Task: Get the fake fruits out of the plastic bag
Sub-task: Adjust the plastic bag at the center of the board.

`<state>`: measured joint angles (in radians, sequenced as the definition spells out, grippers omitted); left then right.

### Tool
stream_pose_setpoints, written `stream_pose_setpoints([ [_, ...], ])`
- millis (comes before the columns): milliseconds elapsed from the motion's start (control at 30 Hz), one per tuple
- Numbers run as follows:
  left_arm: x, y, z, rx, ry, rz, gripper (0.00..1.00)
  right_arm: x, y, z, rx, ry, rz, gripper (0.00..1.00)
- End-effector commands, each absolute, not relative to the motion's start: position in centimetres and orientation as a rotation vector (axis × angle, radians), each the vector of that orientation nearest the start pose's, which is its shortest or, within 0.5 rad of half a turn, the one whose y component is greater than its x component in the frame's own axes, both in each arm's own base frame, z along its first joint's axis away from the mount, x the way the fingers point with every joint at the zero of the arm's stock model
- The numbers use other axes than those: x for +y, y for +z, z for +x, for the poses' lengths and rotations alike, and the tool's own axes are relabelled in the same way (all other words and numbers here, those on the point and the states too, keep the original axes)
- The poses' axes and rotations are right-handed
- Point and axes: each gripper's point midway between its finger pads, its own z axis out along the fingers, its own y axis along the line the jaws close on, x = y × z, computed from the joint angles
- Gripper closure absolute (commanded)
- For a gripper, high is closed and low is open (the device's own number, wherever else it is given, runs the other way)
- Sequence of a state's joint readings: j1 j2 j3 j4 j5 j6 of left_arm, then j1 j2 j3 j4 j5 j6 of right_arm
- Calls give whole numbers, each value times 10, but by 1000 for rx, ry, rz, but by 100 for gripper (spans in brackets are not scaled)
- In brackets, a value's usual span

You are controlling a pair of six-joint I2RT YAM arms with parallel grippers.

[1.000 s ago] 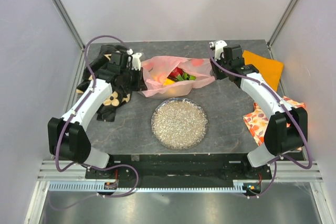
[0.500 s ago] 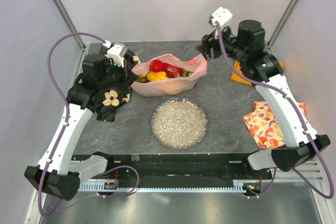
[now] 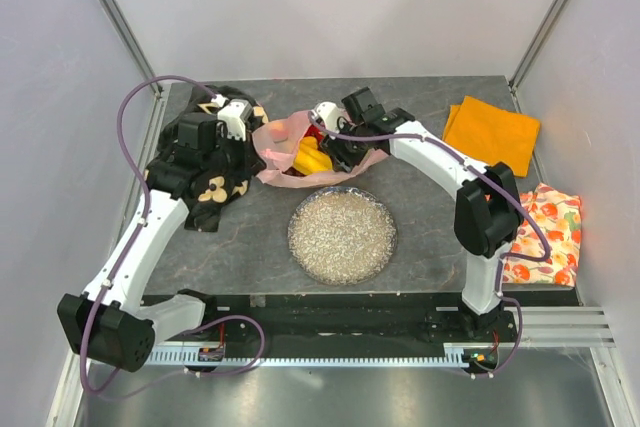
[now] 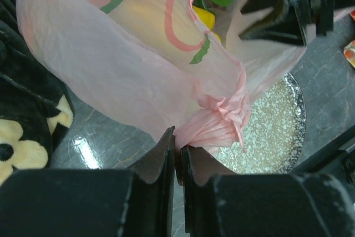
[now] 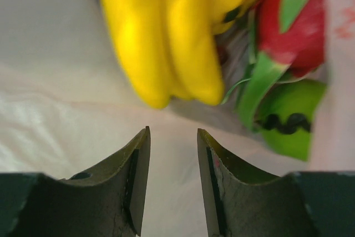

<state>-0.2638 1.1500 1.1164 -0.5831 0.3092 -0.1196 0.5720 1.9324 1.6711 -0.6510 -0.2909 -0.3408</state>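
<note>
Plastic bag [image 4: 111,65] pinched by left fingers [image 4: 158,165]; right fingers [image 5: 136,184] apparently empty.

**A:** How's the feed looking on your end?

**B:** Overhead's fine for me, bright and even, soft light from above, barely any shadow on the counter [image 3: 430,217]. Right wrist cam is rough though: I'm moving so close the banana bunch [image 5: 166,37] is a yellow smear, only my right fingers [image 5: 136,192] look halfway sharp.

**A:** And left wrist?

**B:** Crisper. Light glows through the pink bag [image 4: 111,65], there's one white glare spot on the glossy counter, the glitter plate [image 4: 272,131] sparkles, and my left fingers [image 4: 161,165] go dark and soft near the lens.
</note>
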Motion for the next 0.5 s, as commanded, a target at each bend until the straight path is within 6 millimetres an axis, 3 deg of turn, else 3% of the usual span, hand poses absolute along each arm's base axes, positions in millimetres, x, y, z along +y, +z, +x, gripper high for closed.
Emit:
stream_pose_setpoints([
  [0, -131, 250, 316, 2105, -488, 277, 85, 287, 175, 351, 2105, 459, -1293, 53],
  [133, -130, 259, 328, 2062, -459, 299, 83, 288, 181, 333, 2138, 517, -1347, 53],
  [233, -130, 263, 339, 2048, -434, 334, 83, 287, 163, 307, 2218, 574, -1407, 51],
  [300, -133, 265, 341, 2055, -445, 347, 84, 289, 157, 305, 2226, 563, -1425, 50],
  [400, -135, 259, 336, 2070, -474, 334, 92, 302, 180, 338, 2123, 500, -1335, 46],
  [467, -133, 255, 331, 2075, -477, 320, 92, 316, 210, 370, 2009, 456, -1248, 44],
])
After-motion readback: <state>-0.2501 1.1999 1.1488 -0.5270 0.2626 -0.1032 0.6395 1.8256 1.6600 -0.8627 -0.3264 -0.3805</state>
